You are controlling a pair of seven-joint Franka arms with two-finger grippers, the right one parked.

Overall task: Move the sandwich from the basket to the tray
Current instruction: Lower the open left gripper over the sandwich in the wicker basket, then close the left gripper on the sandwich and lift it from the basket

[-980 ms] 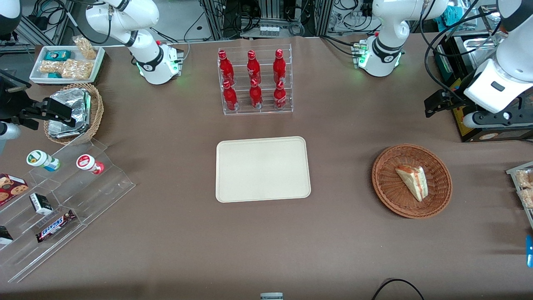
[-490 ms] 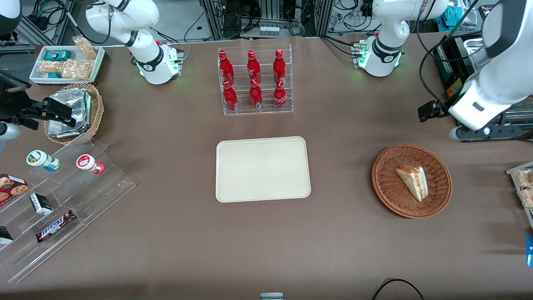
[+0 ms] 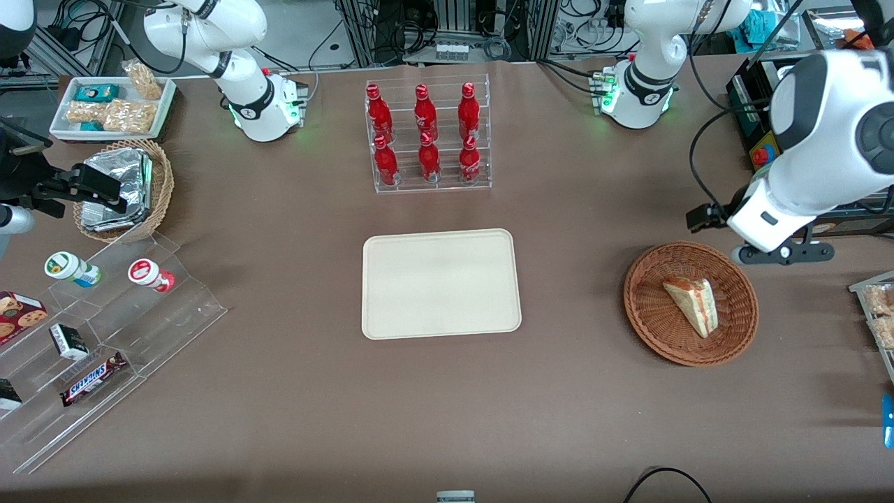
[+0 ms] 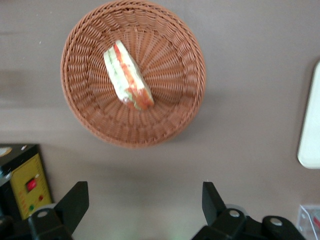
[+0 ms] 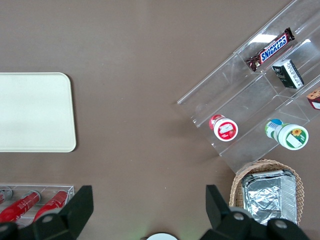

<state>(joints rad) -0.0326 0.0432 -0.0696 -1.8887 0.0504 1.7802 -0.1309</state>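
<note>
At right of the front view, the sandwich (image 3: pixel 691 304) lies in the basket (image 3: pixel 649 325), untouched; the tray (image 3: pixel 440 283) at centre is bare. The gripper (image 4: pixel 145 202), fingers spread wide and empty, hovers high above the table beside the basket. Grasp, carry and placement all remain.

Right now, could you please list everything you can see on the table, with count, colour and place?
sandwich: one, white with orange-red and green filling, in the basket
basket: one, brown wicker, toward the working arm's end
tray: one, cream, mid-table, nothing on it
bottles: six, red, in a clear rack farther from the camera than the tray
foil packs: silver, in a small wicker basket at the parked arm's end
snack bin: one, white, beside that
clear stand: one, holding cups and a chocolate bar
pincer: open, above the table beside the basket
</note>
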